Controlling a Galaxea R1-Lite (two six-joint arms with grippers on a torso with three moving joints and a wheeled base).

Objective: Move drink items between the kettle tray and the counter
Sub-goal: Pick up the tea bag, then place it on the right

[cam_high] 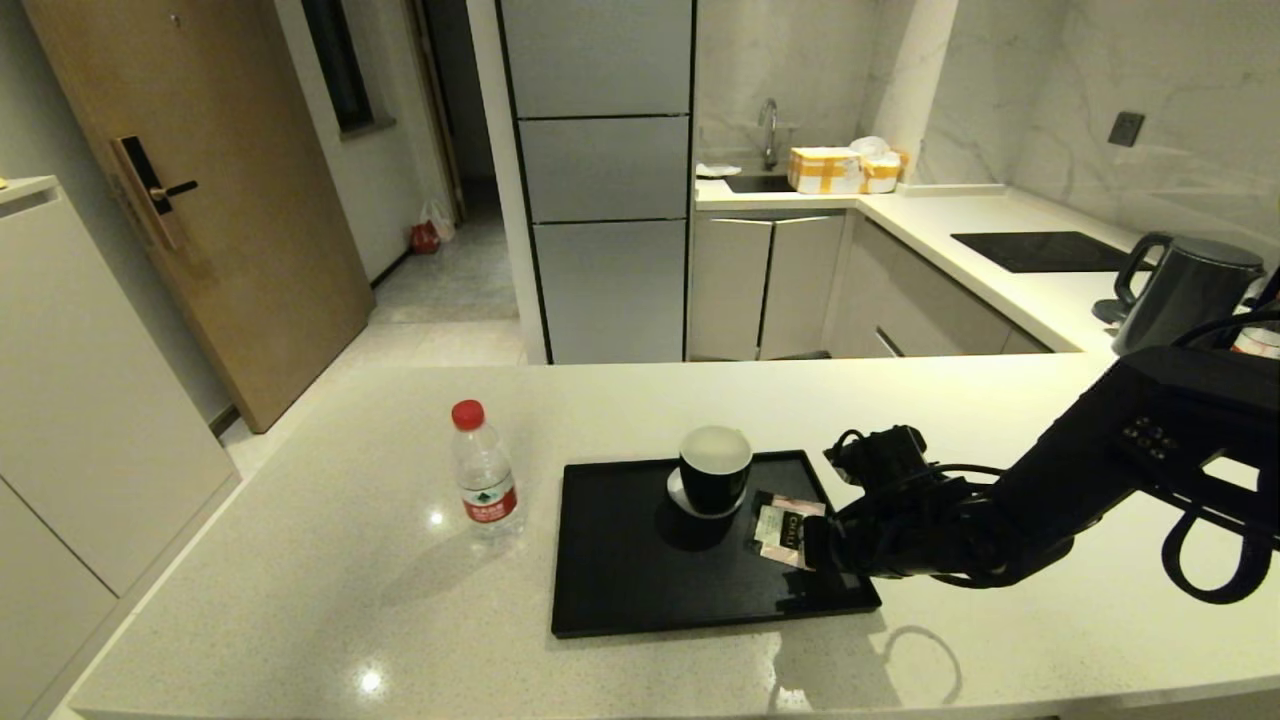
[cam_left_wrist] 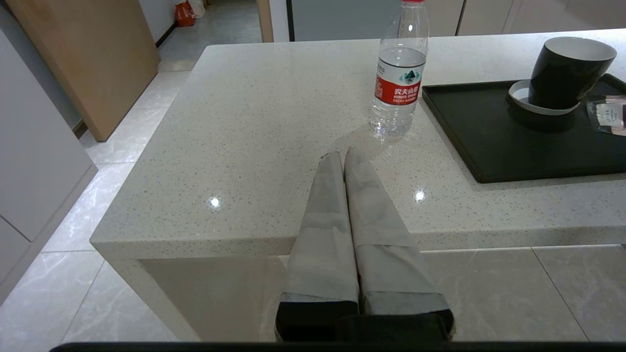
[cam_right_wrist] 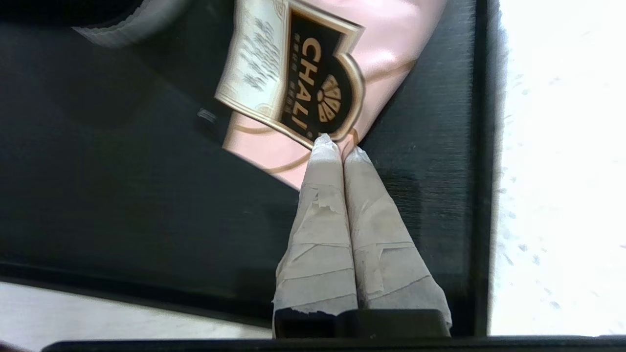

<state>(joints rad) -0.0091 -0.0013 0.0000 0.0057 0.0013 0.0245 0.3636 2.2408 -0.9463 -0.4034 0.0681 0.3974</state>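
Note:
The pink-and-black tea sachet [cam_high: 783,528] [cam_right_wrist: 303,83] lies at the right side of the flat black kettle tray [cam_high: 620,590] [cam_right_wrist: 98,195], its corner between the taped tips of my right gripper [cam_high: 815,545] [cam_right_wrist: 337,144], which is shut on it. The water bottle [cam_high: 483,470] [cam_left_wrist: 398,73] with red cap and red label stands upright on the cream counter [cam_high: 300,600], just left of the tray [cam_left_wrist: 489,146]. My left gripper [cam_left_wrist: 342,154] hovers shut and empty over the counter's near edge, short of the bottle; the sachet [cam_left_wrist: 611,113] shows at this view's edge.
A black cup [cam_high: 714,470] [cam_left_wrist: 567,68] with a white inside stands on a saucer at the back of the tray, close to the sachet. The dark grey kettle [cam_high: 1185,290] and the black hob panel [cam_high: 1040,250] are on the far right worktop.

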